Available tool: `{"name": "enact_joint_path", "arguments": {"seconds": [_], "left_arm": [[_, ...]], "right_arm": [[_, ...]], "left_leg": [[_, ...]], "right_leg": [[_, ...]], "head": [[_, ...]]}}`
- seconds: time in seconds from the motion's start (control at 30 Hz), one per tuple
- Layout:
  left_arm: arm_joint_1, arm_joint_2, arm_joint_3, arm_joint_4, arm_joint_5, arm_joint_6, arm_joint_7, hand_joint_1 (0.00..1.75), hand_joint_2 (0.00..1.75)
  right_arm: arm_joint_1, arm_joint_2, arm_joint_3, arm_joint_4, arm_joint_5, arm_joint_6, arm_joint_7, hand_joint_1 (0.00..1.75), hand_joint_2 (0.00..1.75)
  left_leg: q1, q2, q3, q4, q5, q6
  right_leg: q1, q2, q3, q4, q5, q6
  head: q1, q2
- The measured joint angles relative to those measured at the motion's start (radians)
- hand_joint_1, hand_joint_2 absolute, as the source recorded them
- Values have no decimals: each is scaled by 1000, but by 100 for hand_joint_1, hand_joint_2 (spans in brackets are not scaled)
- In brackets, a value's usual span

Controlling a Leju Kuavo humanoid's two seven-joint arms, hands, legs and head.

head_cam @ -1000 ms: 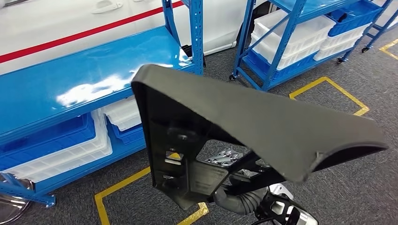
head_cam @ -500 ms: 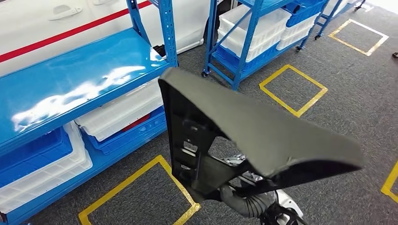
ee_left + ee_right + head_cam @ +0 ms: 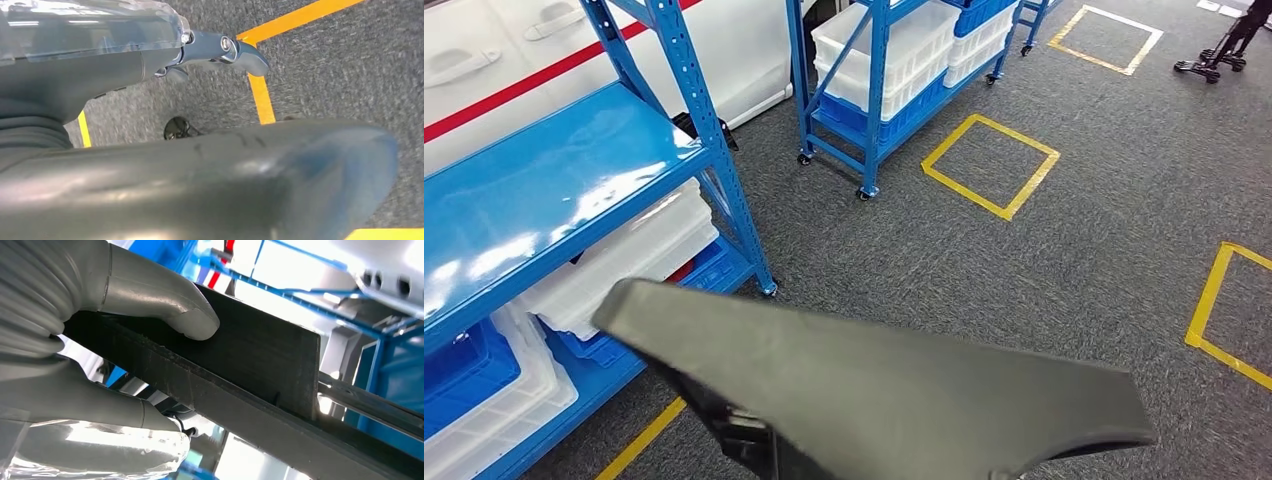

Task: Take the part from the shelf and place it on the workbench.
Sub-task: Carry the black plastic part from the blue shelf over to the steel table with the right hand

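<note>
The right hand (image 3: 100, 340) is clamping the dark part (image 3: 874, 390), thumb pressing on top. The part is sitting lower in the head view than before. The left hand (image 3: 220, 50) is probably holding nothing. Beyond lie open carpet (image 3: 1074, 250), then the blue shelf (image 3: 554, 200).

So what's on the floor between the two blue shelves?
Just bare grey carpet lies between the near blue shelf and the wheeled blue shelf, as the head view shows. The big dark part is lower down.
</note>
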Motion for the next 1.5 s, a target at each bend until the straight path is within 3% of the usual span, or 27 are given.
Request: {"name": "enact_joint_path", "arguments": {"seconds": [0.03,0.1,0.17,0.23,0.3,0.37,0.43,0.47,0.5,0.6,0.67,0.73,0.8,0.83,0.9,0.97,1.0,1.03,1.1,1.17,1.2,1.23,1.27,1.3,1.4,1.47,1.5], "left_arm": [[0,-3,7,0,4,12,-3,0,0],[-1,-9,20,0,8,35,-8,0,0],[-1,-18,30,0,11,57,-11,0,0],[-2,-29,36,0,15,76,-14,0,0],[-1,-38,41,1,16,91,-20,0,0],[3,-44,45,1,16,101,-27,0,0],[8,-47,50,1,22,101,-41,0,0],[10,-48,53,1,28,92,-53,0,0],[11,-49,56,1,35,75,-68,0,0],[14,-48,60,1,30,-33,-115,0,0],[16,-34,49,1,-9,-129,-128,0,0],[15,-17,23,1,-55,-197,-122,0,0],[12,-4,-3,1,-82,-223,-110,0,0],[11,1,-12,1,-87,-225,-103,0,0],[12,8,-23,1,-89,-226,-92,0,0],[12,12,-28,1,-86,-225,-84,0,0],[11,13,-29,1,-83,-224,-82,0,0],[10,14,-29,1,-80,-223,-81,0,0],[8,15,-29,1,-69,-221,-81,0,0],[7,16,-29,1,-58,-217,-83,0,0],[6,16,-29,1,-54,-215,-85,0,0],[6,17,-29,1,-51,-213,-87,0,0],[5,17,-29,1,-49,-210,-90,0,0],[4,18,-29,1,-48,-206,-94,0,0],[2,23,-28,0,-48,-186,-103,0,0],[4,30,-28,0,-47,-175,-107,0,0],[4,34,-28,0,-47,-171,-109,0,0]], "right_arm": [[-12,0,12,5,-4,4,0,168,175],[-34,0,31,14,-11,13,0,168,175],[-48,0,45,18,-15,20,0,168,175],[-52,2,58,21,-16,22,0,168,175],[-55,7,68,22,-16,21,0,168,175],[-61,18,72,24,-18,29,0,168,175],[-66,32,70,29,-27,54,0,168,175],[-71,41,65,34,-33,73,0,168,175],[-77,50,57,41,-38,92,0,168,175],[-103,69,3,64,-47,117,0,168,175],[-102,64,-56,71,-49,95,0,168,175],[-74,43,-130,64,-49,56,0,168,175],[-35,22,-197,46,-41,33,-1,168,175],[-20,15,-221,37,-34,31,-1,168,175],[5,11,-259,25,-15,39,-2,168,175],[24,11,-286,22,2,59,-2,168,175],[30,12,-300,23,8,71,-1,168,175],[33,13,-313,23,13,82,0,168,175],[33,19,-338,24,19,101,1,168,175],[32,26,-357,28,21,118,1,168,175],[31,28,-364,31,21,126,1,168,175],[31,29,-372,35,20,134,1,168,175],[32,30,-380,39,18,140,1,168,175],[31,30,-388,44,16,144,1,168,175],[26,30,-412,56,13,149,0,168,175],[31,30,-421,62,14,150,0,168,175],[35,30,-426,64,15,152,0,168,175]], "left_leg": [[2,-10,27,-63,41,0],[8,-53,81,-189,96,3],[7,-76,99,-235,104,11],[5,-56,100,-240,110,25],[5,-32,102,-248,118,42],[2,-6,101,-251,121,51],[-3,22,98,-250,120,54],[-5,36,97,-249,119,55],[-7,49,97,-248,118,55],[-13,79,101,-248,115,51],[-15,93,104,-249,114,44],[-16,105,108,-253,113,33],[-13,80,103,-234,93,24],[-12,55,88,-196,68,21],[-8,10,30,-66,-1,17],[-6,2,-18,30,-28,13],[-4,1,-17,22,-9,11],[0,-2,3,-24,26,10],[10,-45,62,-163,93,5],[15,-86,89,-229,111,7],[13,-90,90,-231,109,12],[12,-78,89,-231,112,20],[11,-65,90,-235,115,27],[10,-52,91,-240,119,35],[3,-11,92,-251,125,52],[-2,17,91,-250,124,56],[-4,31,92,-250,122,56]], "right_leg": [[-1,12,0,3,-1,2],[0,36,-4,13,-3,11],[0,56,-12,17,0,25],[-3,65,-19,17,5,38],[-2,23,-36,49,-18,46],[-1,-33,-84,152,-78,51],[-4,-47,-137,266,-125,54],[-5,-49,-144,285,-124,53],[-5,-53,-131,263,-105,52],[3,-97,-23,70,-30,36],[14,-116,5,11,-21,26],[16,-100,5,4,-16,19],[9,-82,10,-11,-6,11],[5,-71,12,-17,-1,6],[2,-46,10,-19,3,1],[2,-18,8,-17,4,0],[1,-3,8,-15,3,1],[-1,12,8,-11,2,4],[-3,40,3,2,-3,13],[-4,63,-10,14,-3,28],[-6,75,-16,16,0,35],[-9,87,-21,14,4,43],[-10,84,-25,16,4,48],[-10,63,-32,29,-4,53],[-7,-30,-104,177,-85,59],[-9,-46,-153,280,-121,61],[-9,-50,-153,285,-114,60]], "head": [[0,0],[0,0],[1,0],[1,0],[3,0],[5,0],[5,0],[5,0],[5,0],[4,0],[4,0],[5,0],[4,0],[4,0],[3,0],[3,0],[3,0],[3,0],[3,0],[4,0],[4,0],[4,0],[4,0],[6,0],[9,0],[9,0],[9,0]]}}
